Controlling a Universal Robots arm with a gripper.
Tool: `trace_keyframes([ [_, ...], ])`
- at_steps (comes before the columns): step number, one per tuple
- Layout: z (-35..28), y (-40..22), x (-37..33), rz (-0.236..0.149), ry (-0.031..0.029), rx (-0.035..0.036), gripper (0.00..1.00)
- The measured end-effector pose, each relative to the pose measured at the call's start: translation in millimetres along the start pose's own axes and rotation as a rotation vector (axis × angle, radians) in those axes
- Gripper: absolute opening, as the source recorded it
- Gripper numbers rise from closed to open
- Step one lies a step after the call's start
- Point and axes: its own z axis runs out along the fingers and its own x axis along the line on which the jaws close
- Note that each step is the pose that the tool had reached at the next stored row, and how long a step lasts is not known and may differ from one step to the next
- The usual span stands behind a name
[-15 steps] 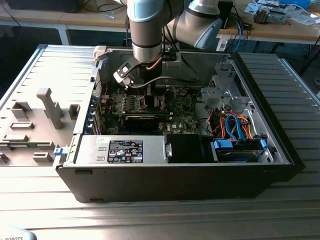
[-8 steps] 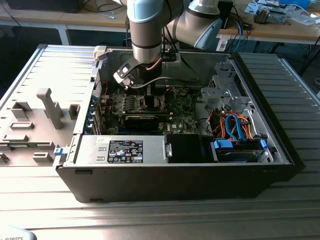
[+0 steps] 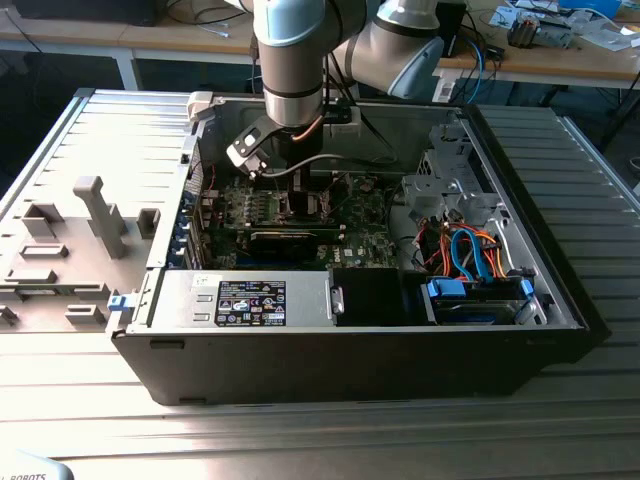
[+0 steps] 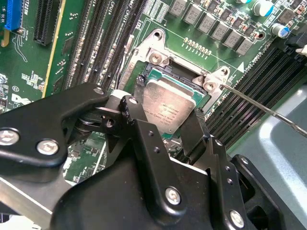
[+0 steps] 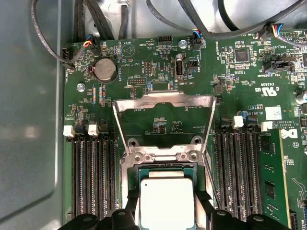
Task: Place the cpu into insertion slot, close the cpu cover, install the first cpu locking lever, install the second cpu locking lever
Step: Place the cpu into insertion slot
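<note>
I have the arm (image 3: 292,60) reaching down into the open computer case (image 3: 350,365), which lies on a ribbed metal table (image 3: 560,430). The gripper (image 4: 165,122) is directly over the insertion slot (image 5: 165,154) on the green motherboard (image 5: 158,125).

In both wrist views the jaws are closed on the cpu (image 5: 165,201). The black fingers (image 4: 144,134) press against two opposite edges of it, and its pale metal top faces up. The cpu sits over the insertion slot, within the slot's silvery rim. I cannot tell whether it already rests in the slot or hangs just above it.

The cpu cover (image 5: 165,99) is swung open. It tilts back from its hinge at one side of the insertion slot, and I can see bare board through its square window, so the slot is uncovered. A thin locking lever (image 4: 259,106) runs out from one corner of the slot, unlatched and clear of the cover.

Long black memory slots (image 5: 93,177) run along two opposite sides of the insertion slot, just beside its rim. A round coin battery (image 5: 104,70) sits on the board beyond the open cover, well apart from the slot. Dark cables (image 5: 96,19) trail along the board's edge farther out still.
</note>
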Motion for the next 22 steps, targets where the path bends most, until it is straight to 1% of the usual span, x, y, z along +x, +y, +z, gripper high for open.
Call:
trace_keyframes([
  [8, 0.0, -0.2, 0.0, 0.000, 0.0000, 0.0000, 0.55],
  [9, 0.0, -0.2, 0.0, 0.000, 0.0000, -0.0001, 0.62],
  [13, 0.0, -0.2, 0.0, 0.000, 0.0000, 0.0000, 0.62],
  [17, 0.1, 1.6, 0.1, 0.000, 0.0000, 0.0000, 0.62],
  [22, 0.2, 1.8, 0.2, 0.000, 0.0000, 0.0000, 0.62],
])
